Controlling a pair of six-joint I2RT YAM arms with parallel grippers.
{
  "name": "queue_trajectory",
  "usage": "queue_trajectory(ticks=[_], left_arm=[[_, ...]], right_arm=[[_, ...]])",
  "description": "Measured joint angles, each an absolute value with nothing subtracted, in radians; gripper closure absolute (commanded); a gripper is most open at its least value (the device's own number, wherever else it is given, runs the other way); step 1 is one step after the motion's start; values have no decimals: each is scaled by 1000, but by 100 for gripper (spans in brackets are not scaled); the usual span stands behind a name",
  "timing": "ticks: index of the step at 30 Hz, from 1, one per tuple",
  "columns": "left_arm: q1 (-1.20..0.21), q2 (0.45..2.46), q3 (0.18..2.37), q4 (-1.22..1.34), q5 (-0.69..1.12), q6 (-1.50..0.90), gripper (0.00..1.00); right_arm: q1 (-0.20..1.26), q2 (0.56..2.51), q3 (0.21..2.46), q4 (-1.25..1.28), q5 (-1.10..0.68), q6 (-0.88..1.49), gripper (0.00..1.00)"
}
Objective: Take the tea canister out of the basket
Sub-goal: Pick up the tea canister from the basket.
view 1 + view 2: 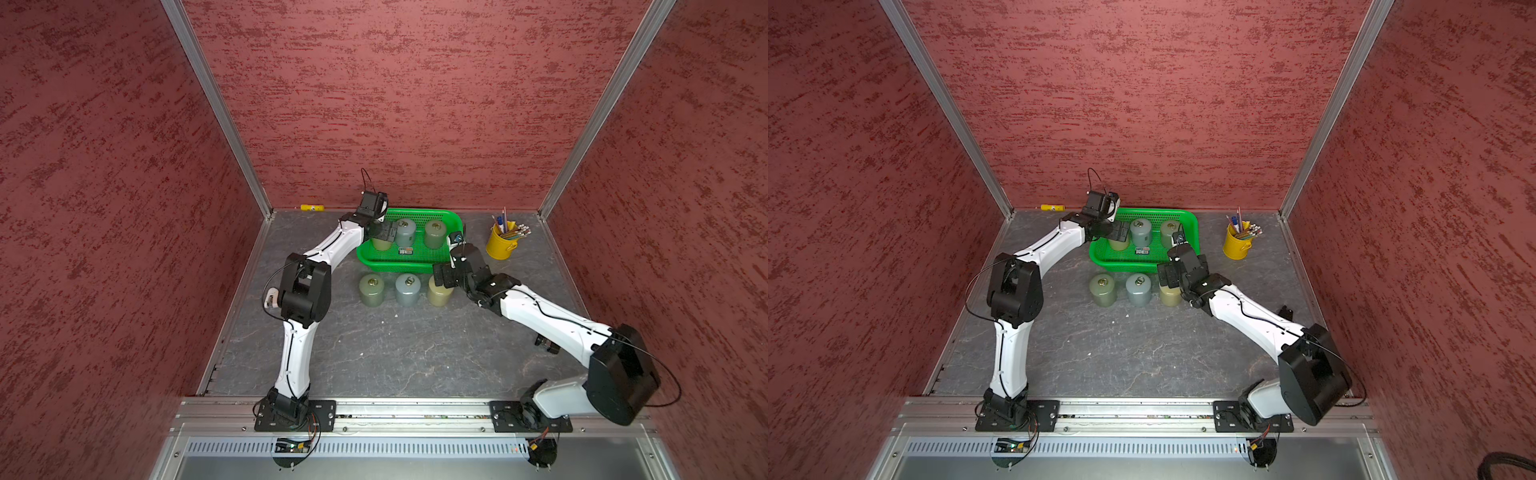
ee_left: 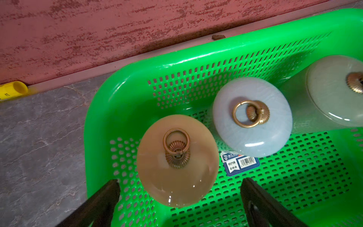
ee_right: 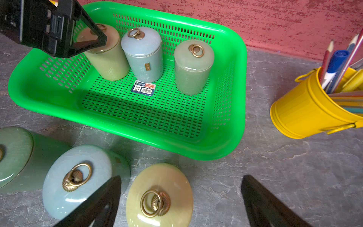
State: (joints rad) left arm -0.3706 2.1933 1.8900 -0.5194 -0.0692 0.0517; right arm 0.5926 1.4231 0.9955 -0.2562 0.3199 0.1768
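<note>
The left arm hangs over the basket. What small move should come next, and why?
Probably lower the left gripper and close on the tan canister: its jaws stand open astride that canister's top, nothing is gripped, and the canister stands in the green basket.

Sticker (image 2: pixel 240 163) on basket (image 2: pixel 196 59) floor: blue-white, barcode with digit row beneath, digits too blurred to read. Header and smaller line look like Chinese characters, not legible. Brass plaque (image 3: pixel 147 66) on grey-blue canister (image 3: pixel 143 53), marks unreadable.

Left tool (image 2: pixel 180 181) forward, jaws spread; right tool (image 3: pixel 181 177) nearer, jaws spread.
</note>
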Motion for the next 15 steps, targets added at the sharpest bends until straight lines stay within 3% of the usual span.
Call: queue_trajectory(ticks=[15], left_arm=[[-371, 2319, 1993, -537, -80, 106, 0]], right_arm=[[592, 1423, 995, -257, 331, 177, 1]])
